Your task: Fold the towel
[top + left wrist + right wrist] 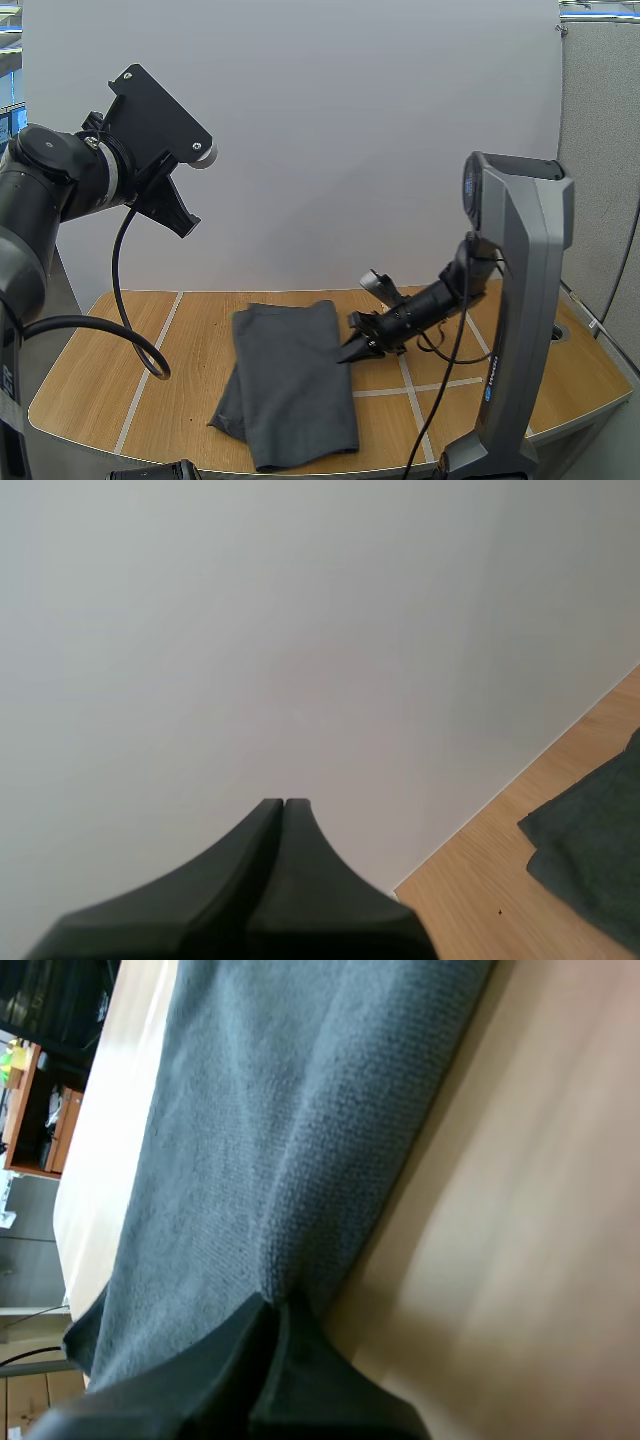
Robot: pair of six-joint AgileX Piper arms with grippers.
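A dark grey towel (290,380) lies in a long folded strip on the wooden table (95,375), a loose flap sticking out at its near left. My right gripper (352,350) is low at the towel's right edge. In the right wrist view its fingers (262,1352) are pressed together with the tips at the towel (300,1110) hem, where a ridge of cloth runs up from them. My left gripper (185,222) is raised high over the table's left side, shut on nothing. In the left wrist view it (284,805) faces the white wall, with a towel corner (590,870) below.
The right arm's tall grey column (520,320) stands at the table's right front. White lines (150,360) divide the tabletop. Bare wood lies left of the towel and between the towel and the column.
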